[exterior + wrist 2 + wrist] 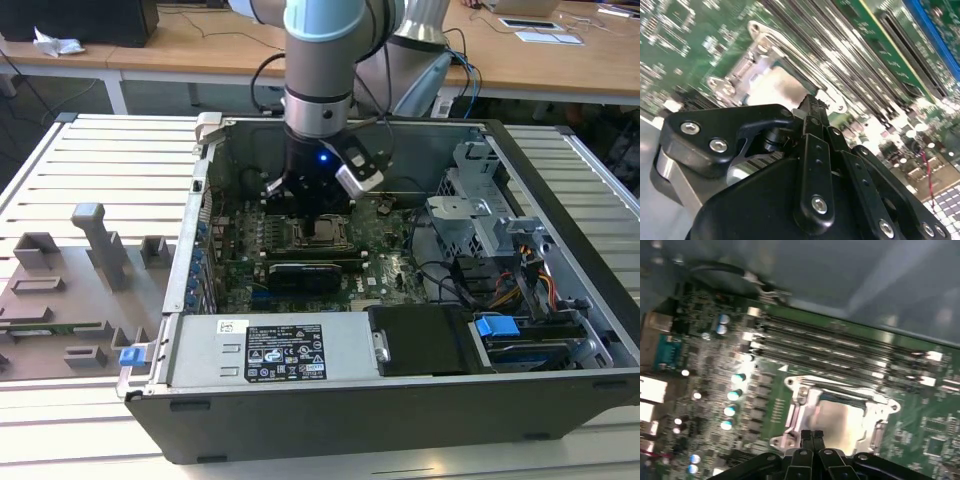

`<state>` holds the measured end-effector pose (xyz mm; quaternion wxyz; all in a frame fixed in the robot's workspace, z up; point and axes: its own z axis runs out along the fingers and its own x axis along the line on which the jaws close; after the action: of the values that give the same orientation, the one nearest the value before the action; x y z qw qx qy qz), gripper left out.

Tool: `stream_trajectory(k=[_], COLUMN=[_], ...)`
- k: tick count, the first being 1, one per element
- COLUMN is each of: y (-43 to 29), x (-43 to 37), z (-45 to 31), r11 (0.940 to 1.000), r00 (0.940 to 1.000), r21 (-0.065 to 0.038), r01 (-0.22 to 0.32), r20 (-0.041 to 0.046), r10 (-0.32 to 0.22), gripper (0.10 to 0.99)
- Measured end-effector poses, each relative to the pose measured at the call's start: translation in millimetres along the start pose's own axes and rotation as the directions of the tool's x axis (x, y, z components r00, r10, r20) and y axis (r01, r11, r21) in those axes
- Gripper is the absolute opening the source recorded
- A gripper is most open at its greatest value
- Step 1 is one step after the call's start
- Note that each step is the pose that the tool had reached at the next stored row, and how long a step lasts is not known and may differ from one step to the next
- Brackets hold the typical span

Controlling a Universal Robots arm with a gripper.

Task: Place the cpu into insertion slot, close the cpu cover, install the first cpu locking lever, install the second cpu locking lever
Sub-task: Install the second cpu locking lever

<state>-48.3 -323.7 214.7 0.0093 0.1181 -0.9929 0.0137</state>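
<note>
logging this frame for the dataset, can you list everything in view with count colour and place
computer case: one, dark grey, open on the slatted table
green board: one, on the case floor
cpu: one, silver-grey, seated in the insertion slot
insertion slot: one, silver rim, mid board
cpu cover: one, silvery frame, lying down around the cpu
memory slots: several, black, beside the slot
power supply: one, grey, at the case's near edge
grey fixture: one, at the exterior view's left
arm: one, grey and blue, above the case
tool: one, black, fingers together at the socket's edge
</note>
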Motion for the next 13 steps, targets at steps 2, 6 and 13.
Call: stream_trajectory(k=[2, 6, 13], y=[-1.1, -2.7, -3.2], x=[-9.5, -21.5, -21.4], z=[-0.2, -2.8, -18.7], r11=[1.0000, 1.0000, 1.0000], r00=[0.9999, 0.9997, 0.9997], r21=[-0.003, -0.004, -0.002], r01=[0.000, 0.001, 0.000], r20=[-0.0119, -0.0245, -0.0249], r10=[0.000, -0.001, 0.000], gripper=[0.106, 0.106, 0.106])
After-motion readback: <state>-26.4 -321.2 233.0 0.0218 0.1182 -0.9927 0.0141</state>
